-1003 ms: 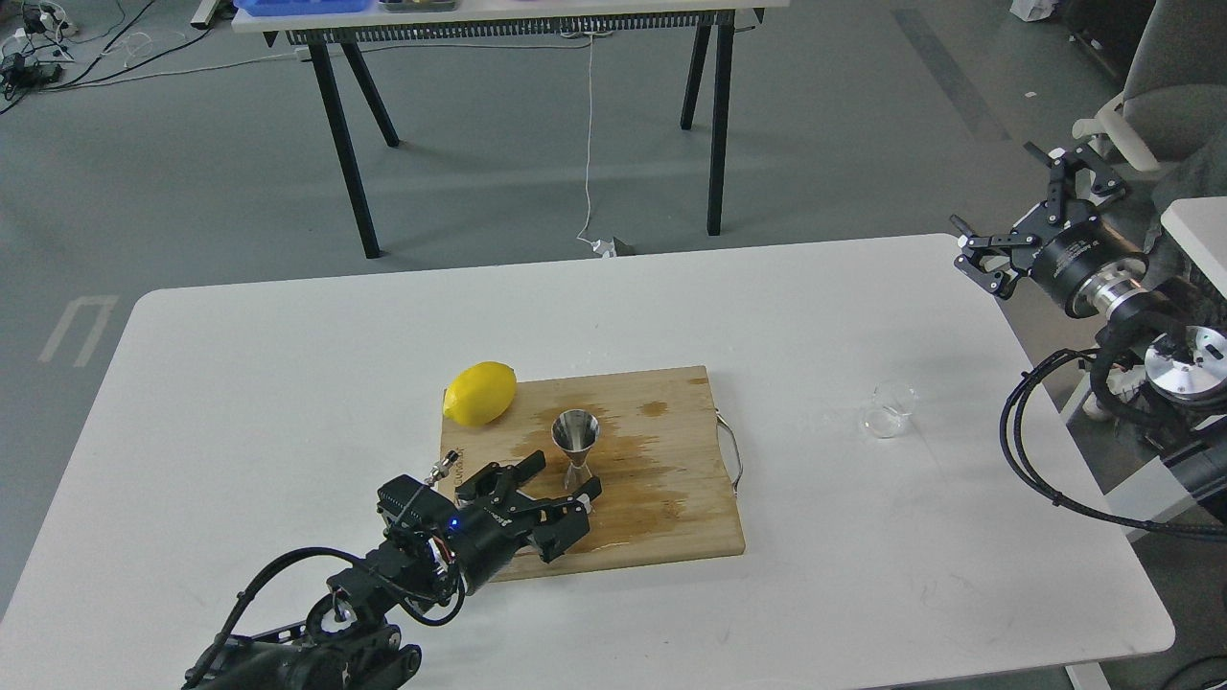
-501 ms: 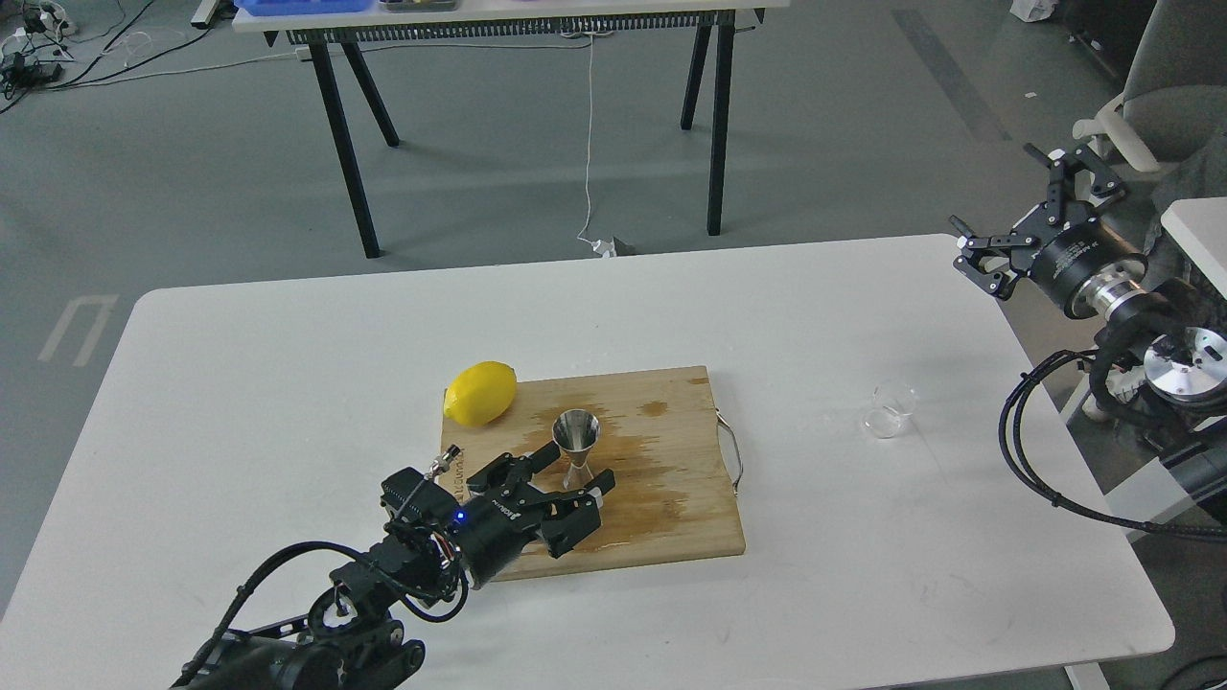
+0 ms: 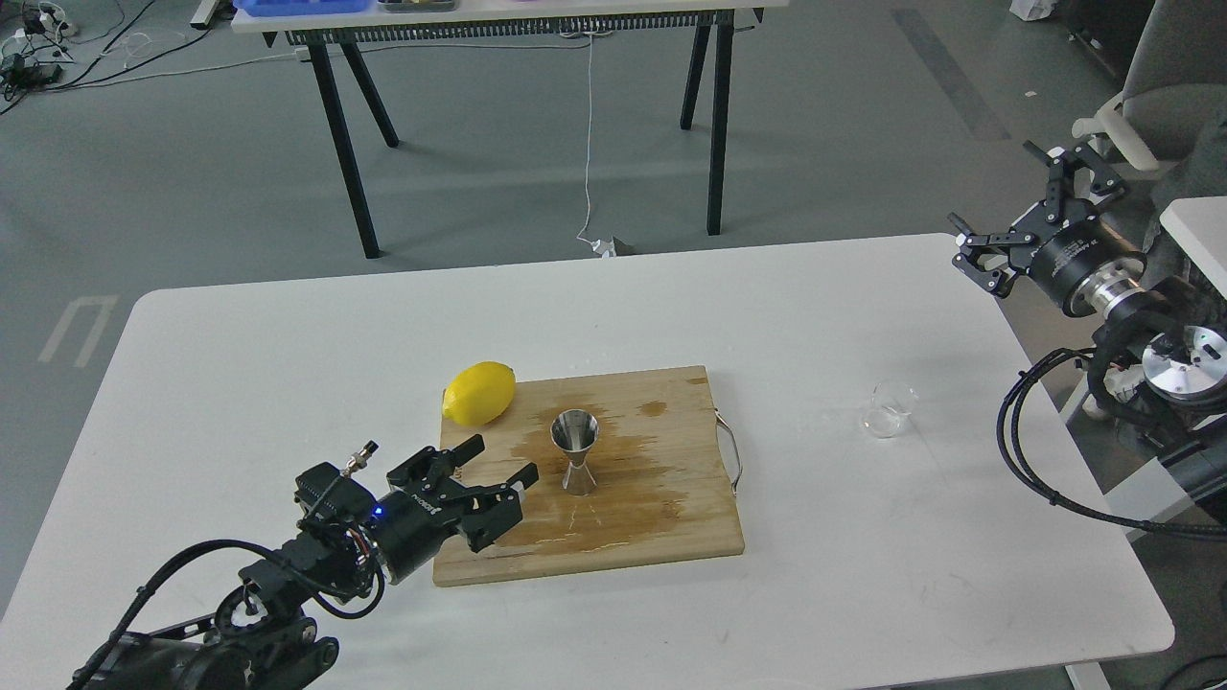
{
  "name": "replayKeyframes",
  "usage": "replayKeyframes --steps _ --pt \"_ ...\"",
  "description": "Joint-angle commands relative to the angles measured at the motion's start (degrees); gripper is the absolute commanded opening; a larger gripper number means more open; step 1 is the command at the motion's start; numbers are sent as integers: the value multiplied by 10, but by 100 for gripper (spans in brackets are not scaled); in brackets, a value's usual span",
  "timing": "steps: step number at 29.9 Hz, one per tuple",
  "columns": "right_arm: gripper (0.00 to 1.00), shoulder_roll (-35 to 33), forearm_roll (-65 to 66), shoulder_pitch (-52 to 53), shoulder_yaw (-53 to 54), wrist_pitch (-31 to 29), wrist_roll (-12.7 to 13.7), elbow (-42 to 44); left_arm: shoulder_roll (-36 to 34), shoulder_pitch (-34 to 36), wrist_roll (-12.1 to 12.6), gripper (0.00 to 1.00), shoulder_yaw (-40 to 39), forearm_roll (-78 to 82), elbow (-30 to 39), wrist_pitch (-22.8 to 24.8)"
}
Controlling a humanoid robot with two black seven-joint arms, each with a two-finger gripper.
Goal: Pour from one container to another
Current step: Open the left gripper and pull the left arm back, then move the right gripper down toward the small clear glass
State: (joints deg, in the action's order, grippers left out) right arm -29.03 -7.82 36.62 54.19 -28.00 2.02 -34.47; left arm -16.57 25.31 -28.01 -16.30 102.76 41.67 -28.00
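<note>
Shiny steel hourglass jigger (image 3: 575, 465) upright, long axis vertical, on wet wooden cutting board (image 3: 661, 517); small clear glass cup (image 3: 889, 409) at 3 o'clock; left gripper (image 3: 494, 468) at 9, right gripper (image 3: 1026, 206) at 2, both w/ jaws spread, empty.

White table (image 3: 288, 383): cutting board (image 3: 671, 537), lemon (image 3: 479, 393), glass cup (image 3: 889, 409).

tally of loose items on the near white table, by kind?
Lemon: 1
Steel jigger: 1
Clear glass cup: 1
Wooden cutting board: 1
Total: 4
</note>
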Motion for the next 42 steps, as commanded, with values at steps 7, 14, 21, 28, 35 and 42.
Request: replayKeyframes --steps 7,14,21,28,35,42 --pt "99 2 0 0 5 0 0 -9 -216 40 0 93 -47 -260 193 0" --pt "99 -1 0 -1 7 0 -1 -36 -245 48 0 94 -284 -479 212 189" --pt "99 -4 -1 -2 13 0 -1 -42 -254 39 0 95 -349 -681 150 529" --pt "99 -13 -2 -35 26 0 -3 -79 -244 -4 0 98 -342 -682 127 560" --pt "99 -21 -4 -43 31 0 -3 -82 -219 2 0 98 -354 -687 128 560" --pt "99 -21 -5 -50 32 0 -3 -82 -210 1 0 98 -349 -687 131 560"
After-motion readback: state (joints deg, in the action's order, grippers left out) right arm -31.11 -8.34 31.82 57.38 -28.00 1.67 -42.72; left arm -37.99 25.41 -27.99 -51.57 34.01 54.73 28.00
